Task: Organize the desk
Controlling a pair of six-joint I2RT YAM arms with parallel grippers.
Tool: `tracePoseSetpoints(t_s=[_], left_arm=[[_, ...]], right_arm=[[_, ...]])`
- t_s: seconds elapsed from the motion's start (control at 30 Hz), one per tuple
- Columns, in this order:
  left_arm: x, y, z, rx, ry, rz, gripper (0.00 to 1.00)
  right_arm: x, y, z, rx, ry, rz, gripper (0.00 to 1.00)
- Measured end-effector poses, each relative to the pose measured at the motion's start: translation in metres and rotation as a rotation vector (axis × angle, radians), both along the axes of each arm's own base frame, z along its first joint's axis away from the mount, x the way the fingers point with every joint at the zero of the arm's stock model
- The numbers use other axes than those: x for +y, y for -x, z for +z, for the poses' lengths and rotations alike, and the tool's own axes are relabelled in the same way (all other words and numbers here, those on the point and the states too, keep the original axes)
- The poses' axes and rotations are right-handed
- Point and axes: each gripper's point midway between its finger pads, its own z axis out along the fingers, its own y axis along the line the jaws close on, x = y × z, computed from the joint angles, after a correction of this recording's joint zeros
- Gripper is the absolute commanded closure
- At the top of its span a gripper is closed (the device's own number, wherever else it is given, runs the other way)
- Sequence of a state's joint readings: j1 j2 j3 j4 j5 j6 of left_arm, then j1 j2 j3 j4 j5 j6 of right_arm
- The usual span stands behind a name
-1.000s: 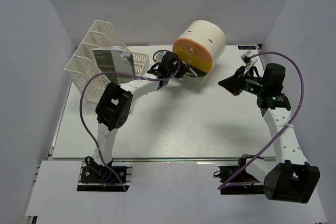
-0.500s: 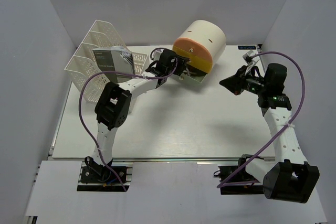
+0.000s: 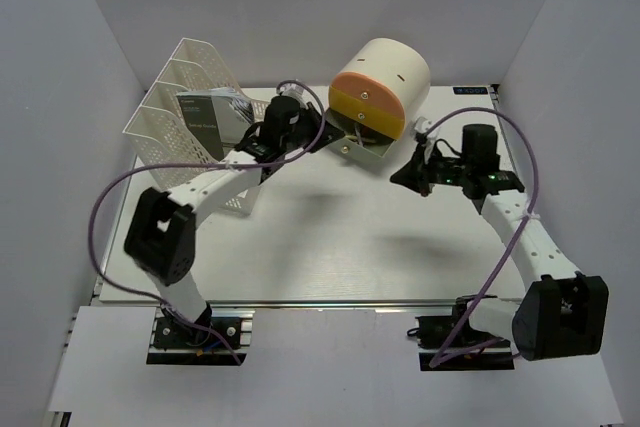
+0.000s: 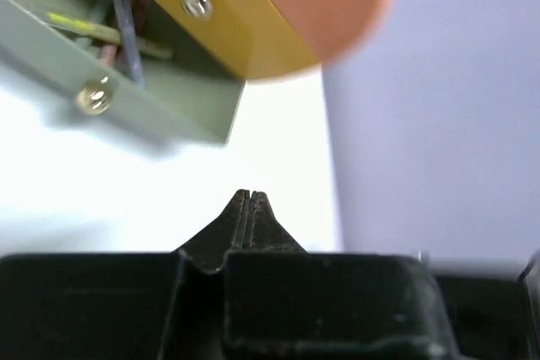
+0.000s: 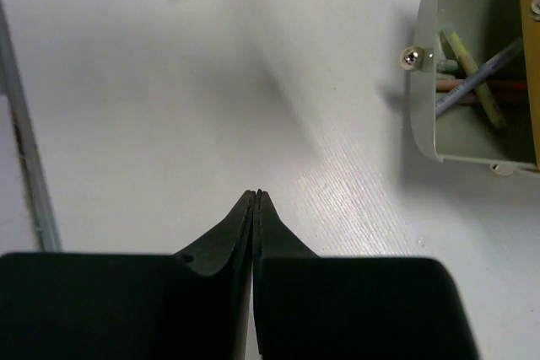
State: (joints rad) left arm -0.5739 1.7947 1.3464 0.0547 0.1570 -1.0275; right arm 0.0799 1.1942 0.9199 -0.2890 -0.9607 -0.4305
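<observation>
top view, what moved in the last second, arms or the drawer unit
The left gripper drew back leftward from the open green drawer, and its elbow swung out to the left. The right gripper moved left toward the drawer unit. Both are shut and hold nothing. The drawer unit, its open drawer and the file rack stayed put.

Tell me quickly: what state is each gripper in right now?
Left gripper: closed, holding nothing.
Right gripper: closed, holding nothing.
</observation>
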Motion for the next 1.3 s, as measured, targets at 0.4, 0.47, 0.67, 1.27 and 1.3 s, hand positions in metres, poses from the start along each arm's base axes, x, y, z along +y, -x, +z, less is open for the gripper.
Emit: tracePoseSetpoints(t_s=[0.4,0.47,0.67,1.27,1.3], left_arm=[[0.102,0.092,-0.018,-0.326,-0.590,-0.243,0.39],[0.114,0.101,-0.030,-0.329,-0.657,-0.262,0.38],[0.144,0.106,0.004,-0.455,-0.744,-0.174,0.32],[0.164,0.108,0.044,-0.581,-0.761,-0.056,0.30],[0.165,0.107,0.044,-0.581,-0.763,-0.055,0.30]], right_arm=[[0.071,-0.092,-0.056,-0.145,0.449,-0.116,1.00],[0.077,-0.103,-0.072,-0.145,0.516,-0.143,1.00],[0.091,-0.133,-0.103,-0.146,0.651,-0.198,1.00],[0.065,-0.189,-0.134,-0.290,0.937,-0.429,1.00],[0.064,-0.192,-0.132,-0.301,0.943,-0.440,1.00]])
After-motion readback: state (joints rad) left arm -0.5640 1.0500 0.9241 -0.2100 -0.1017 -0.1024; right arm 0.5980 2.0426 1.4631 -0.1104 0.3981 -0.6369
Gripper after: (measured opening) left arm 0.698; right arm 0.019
